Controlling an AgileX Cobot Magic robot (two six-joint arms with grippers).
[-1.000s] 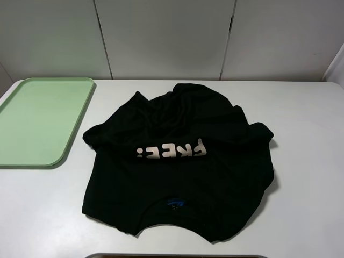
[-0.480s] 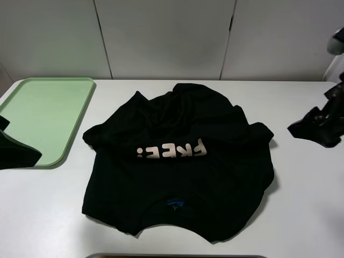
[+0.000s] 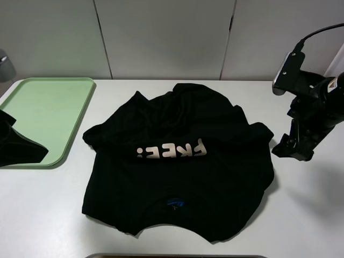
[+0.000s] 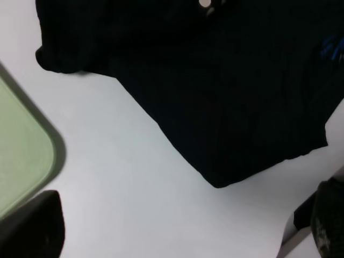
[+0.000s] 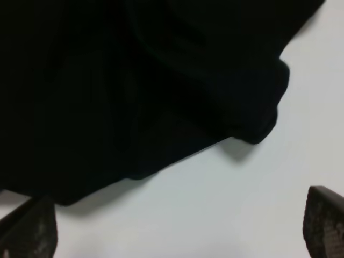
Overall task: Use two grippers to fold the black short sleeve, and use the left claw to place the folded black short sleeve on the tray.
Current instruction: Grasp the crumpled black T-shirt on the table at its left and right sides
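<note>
1. A white bench [image 3: 48, 215] stands before pale wall panels [image 3: 161, 37].
2. The black short sleeve [image 3: 177, 177] lies spread and rumpled across the bench's middle, unfolded, its blue neck label [image 3: 175, 203] toward the near edge.
3. The tray [image 3: 43, 115] sits at the far left corner, apart from the shirt.
4. The right end effector [image 3: 293, 148] hangs near the right edge, just beside a sleeve, fingers wide apart and holding nothing.
5. The left end effector [image 4: 180, 226] is at the left edge, over the tray's near end, also spread and holding nothing.
</note>
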